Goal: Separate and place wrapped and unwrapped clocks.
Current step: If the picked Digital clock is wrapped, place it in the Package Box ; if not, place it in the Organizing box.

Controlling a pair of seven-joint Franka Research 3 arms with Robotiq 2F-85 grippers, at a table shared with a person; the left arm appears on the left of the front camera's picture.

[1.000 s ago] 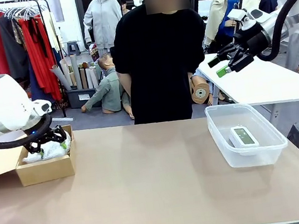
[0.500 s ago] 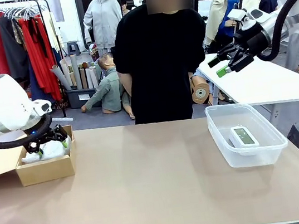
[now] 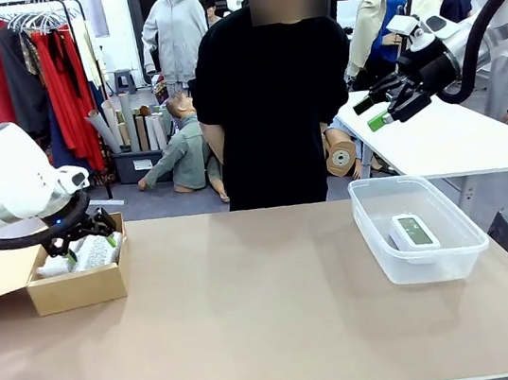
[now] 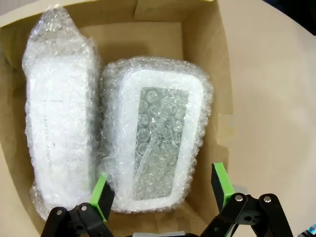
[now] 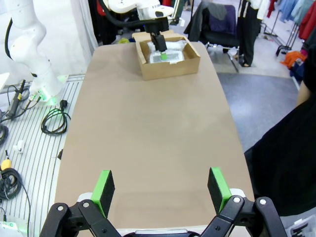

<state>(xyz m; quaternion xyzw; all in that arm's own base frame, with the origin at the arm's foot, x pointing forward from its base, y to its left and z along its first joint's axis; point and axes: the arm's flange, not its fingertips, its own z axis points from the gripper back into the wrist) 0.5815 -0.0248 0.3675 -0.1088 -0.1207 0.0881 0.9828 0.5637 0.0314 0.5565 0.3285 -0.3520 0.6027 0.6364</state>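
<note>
Your left gripper [image 4: 160, 190] hangs over the cardboard box [image 3: 79, 285] at the table's [image 3: 272, 311] left end, jaws spread wide and holding nothing, green pads straddling the near end of the wrapped clock with its screen up [image 4: 158, 133]. That one lies flat in the box with its grey-green display showing through the bubble wrap; the second wrapped clock [image 4: 59, 128] lies alongside, touching it, against the opposite box wall. Your right gripper [image 3: 386, 103] is parked high near the far right, also wide open and empty, well away from everything. The bare clock [image 3: 413, 229] sits face up in the clear plastic bin [image 3: 467, 239] on the right side of the table. Handling, as a judgement: these look light, a rigid plastic body under a soft, squashy, slick layer. The wrap will probably give before the pads bite the hard shell, so expect some slip and close firmly but not hard, since the display side looks like the fragile part. If you need to regrip, take a wrapped clock across its narrow width on the long edges, near mid-length, not over the screen. The two bundles are snug together, so one finger has little room between them. For the bare clock, pinch the long sides too, and mind the bin wall.
</note>
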